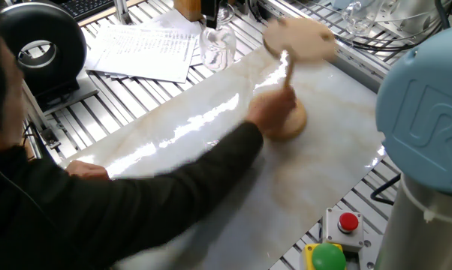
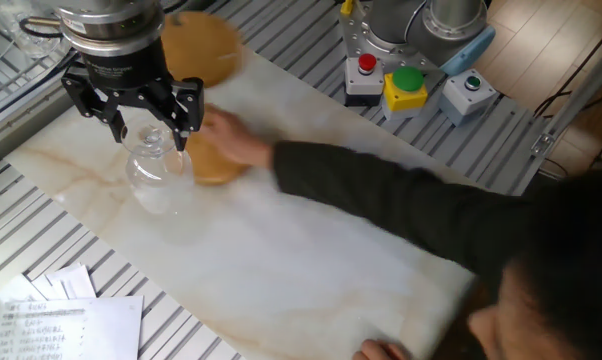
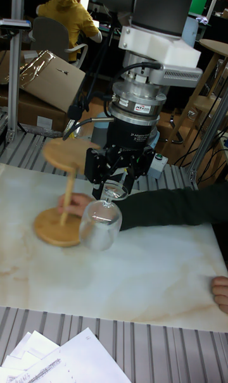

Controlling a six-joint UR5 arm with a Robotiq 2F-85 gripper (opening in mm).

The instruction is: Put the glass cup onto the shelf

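Observation:
The glass cup (image 3: 100, 223) hangs upside down, bowl lowest, with my gripper (image 3: 114, 183) shut on its foot. The same cup (image 2: 156, 172) hovers well above the marble top under the gripper (image 2: 151, 135), and it appears at the table's far edge as the cup (image 1: 216, 45) below the gripper (image 1: 211, 22). The wooden shelf (image 3: 64, 156) stands left of the cup, and a person's hand (image 3: 79, 202) grips its post. The shelf top disc (image 1: 299, 36) and base (image 1: 288, 121) are motion-blurred, right of the cup. Its disc (image 2: 203, 45) lies behind the gripper.
A person's arm (image 1: 173, 187) reaches across the marble slab (image 1: 323, 157) to the shelf; the other hand (image 3: 218, 293) rests at its edge. Papers (image 1: 143, 49) lie beside the slab. A button box (image 1: 342, 225) and green button (image 2: 406, 85) sit by the robot base. More glassware (image 1: 357, 19) stands behind.

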